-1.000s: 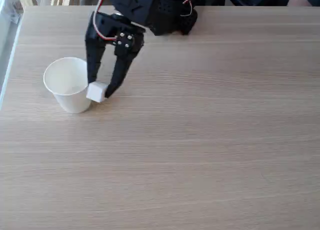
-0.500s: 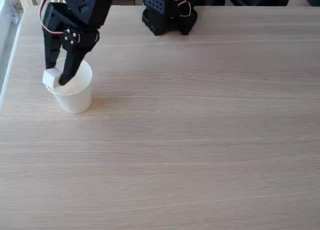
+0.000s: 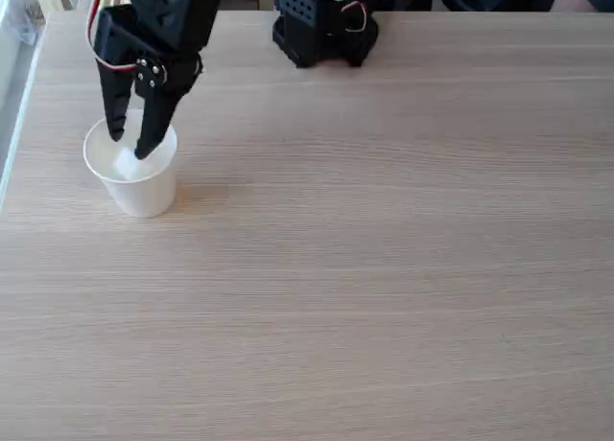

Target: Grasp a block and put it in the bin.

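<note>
Wood-grain table (image 3: 384, 268), claw (image 3: 131, 146) spread empty over bin (image 3: 134, 177), block (image 3: 126, 163) inside

Black arm (image 3: 163, 10) cut off by top edge; small white cube (image 3: 125, 161) inside white paper cup (image 3: 144, 194) barely distinguishable, blurred against white interior.

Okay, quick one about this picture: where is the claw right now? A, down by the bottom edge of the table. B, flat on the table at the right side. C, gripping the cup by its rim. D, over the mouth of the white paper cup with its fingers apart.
D: in the fixed view the claw hangs over the open mouth of the paper cup, fingers apart, with nothing visibly held between them.
</note>
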{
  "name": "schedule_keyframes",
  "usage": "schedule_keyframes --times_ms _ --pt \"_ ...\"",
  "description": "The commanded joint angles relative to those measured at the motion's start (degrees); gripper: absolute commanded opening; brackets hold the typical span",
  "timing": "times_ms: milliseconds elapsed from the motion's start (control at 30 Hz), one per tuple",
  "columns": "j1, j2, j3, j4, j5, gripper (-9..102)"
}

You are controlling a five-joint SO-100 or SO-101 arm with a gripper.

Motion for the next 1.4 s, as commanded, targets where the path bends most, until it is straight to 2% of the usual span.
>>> schedule_keyframes --times_ms 0,167,433,700,1100,1367 --pt "0.4 1.6 -0.7 -1.5 -1.2 25" --pt "0.4 1.9 -0.6 -2.7 -2.2 22" --pt "-6.7 9.1 2.2 -9.9 -0.4 0" --pt "-20.5 25.5 16.0 -11.2 1.1 0" --pt "-42.5 56.2 45.2 -0.1 -1.8 0" --pt "-46.9 72.2 59.7 9.8 -4.0 0"
